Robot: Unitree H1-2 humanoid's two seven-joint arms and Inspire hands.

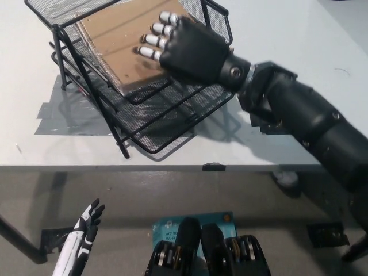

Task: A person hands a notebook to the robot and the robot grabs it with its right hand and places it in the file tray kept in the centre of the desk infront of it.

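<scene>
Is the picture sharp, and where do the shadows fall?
Head view: mostly sharp and evenly lit; the file tray throws soft shadow through its mesh onto the desk, the right hand rests on the notebook; the left hand hangs lower left.

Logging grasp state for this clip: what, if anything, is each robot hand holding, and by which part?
The right robot hand lies on the brown notebook's right edge; grip unclear. The left robot hand holds nothing.

The black right arm is reaching from the lower right of the frame up toward the top middle. The right hand is lying flat, palm down, fingers stretched out. The white left hand is hanging at the lower left, fingers spread apart.
</scene>
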